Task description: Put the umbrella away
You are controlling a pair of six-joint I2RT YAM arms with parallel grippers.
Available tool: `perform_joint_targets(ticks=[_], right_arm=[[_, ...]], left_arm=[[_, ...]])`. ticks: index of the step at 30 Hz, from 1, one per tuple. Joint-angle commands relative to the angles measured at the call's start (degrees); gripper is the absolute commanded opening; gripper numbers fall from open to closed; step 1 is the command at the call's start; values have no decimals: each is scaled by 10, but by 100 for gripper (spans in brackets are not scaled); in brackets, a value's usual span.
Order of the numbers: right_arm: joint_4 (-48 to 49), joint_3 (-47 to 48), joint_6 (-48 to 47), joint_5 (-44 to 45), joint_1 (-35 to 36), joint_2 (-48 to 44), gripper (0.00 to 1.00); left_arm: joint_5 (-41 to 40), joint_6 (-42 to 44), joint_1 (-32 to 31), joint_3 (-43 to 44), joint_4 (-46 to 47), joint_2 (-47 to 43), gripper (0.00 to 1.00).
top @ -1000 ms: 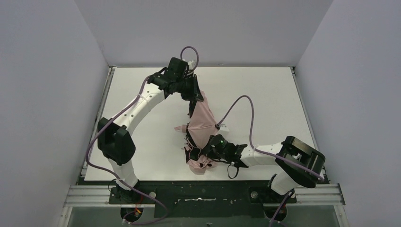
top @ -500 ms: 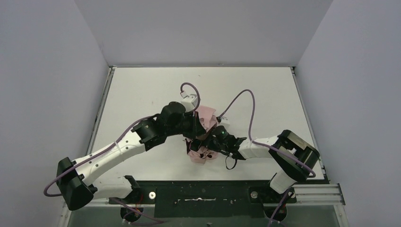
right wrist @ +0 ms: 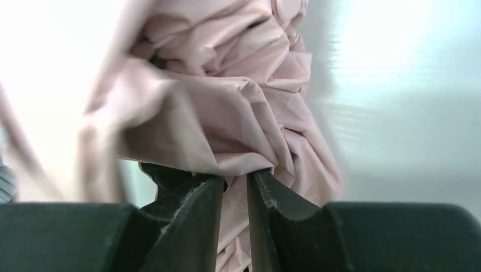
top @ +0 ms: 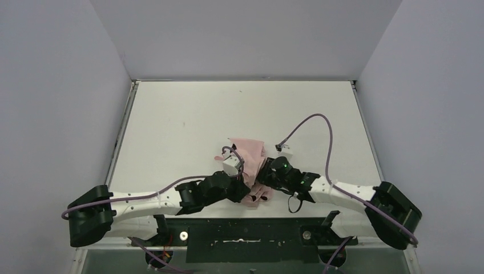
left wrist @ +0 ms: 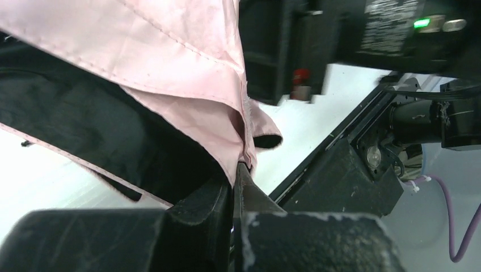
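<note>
Left hand (left wrist: 237, 170) is pinched shut on a fold of the umbrella (top: 249, 149); only its wrist view shows that grip. Right hand (right wrist: 235, 180) has fingers narrowly apart, pink cloth in the gap. From above, the umbrella lies crumpled near the counter's (top: 171, 114) front edge, between both hands.
</note>
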Motion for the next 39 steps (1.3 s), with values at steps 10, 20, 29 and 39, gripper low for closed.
perform_joint_targets(ticks=[10,20,29,39], right_arm=[[-272,47,-57,12,-5,-307,14],[-166,65,-51,-87,-5,-220,13],[-144,59,-59,-135,-4,-167,34],[-121,21,-46,-184,-5,-159,51]], left_arm=[[-36,-25,-48,-20,208,153,0],[-42,-51,-68,-47,260,202,0],[-51,-52,-75,-51,254,198,0],[-53,-54,-75,-55,250,194,0]])
